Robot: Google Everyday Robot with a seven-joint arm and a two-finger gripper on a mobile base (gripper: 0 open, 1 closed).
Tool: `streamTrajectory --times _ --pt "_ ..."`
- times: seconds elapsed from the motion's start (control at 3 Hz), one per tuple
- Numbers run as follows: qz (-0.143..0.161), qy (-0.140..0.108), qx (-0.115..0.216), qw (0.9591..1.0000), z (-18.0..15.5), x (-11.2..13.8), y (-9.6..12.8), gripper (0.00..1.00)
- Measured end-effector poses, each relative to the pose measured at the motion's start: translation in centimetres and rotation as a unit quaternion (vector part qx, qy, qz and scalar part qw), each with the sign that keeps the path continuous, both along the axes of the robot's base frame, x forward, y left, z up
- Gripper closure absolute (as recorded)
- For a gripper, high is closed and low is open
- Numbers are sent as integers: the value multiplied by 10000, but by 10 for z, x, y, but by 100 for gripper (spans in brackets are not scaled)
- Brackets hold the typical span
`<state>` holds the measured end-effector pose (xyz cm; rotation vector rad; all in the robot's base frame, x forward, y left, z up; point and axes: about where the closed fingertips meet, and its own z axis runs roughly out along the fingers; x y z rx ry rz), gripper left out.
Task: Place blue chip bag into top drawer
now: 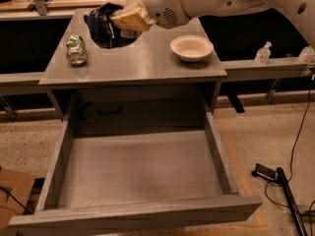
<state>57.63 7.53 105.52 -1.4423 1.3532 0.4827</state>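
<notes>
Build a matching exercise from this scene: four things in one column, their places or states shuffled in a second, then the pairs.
1. dark navy-blue crinkly foil chip bag
2. crushed green-and-silver can
3. pale round bowl
4. wide grey wooden top drawer

A. pulled open under the grey cabinet top
B. standing on the cabinet top, picture's right
C. held by the gripper over the cabinet top's rear
D. lying on the cabinet top, picture's left

Pairs: 1-C, 2-D, 3-B, 4-A

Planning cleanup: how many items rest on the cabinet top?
2: crushed can at left, white bowl at right. The gripper, at the back, holds the blue chip bag.
</notes>
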Motion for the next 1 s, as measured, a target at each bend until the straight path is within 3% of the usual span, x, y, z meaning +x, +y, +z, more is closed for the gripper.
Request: streamTrajectory --times 0.33,0.67,1.0 --pt "201 201 -111 9995 -27 -44 18 100" --pt "266 456 -126 9985 -80 -76 34 100" --pt "80 665 -53 9977 -143 -80 39 100"
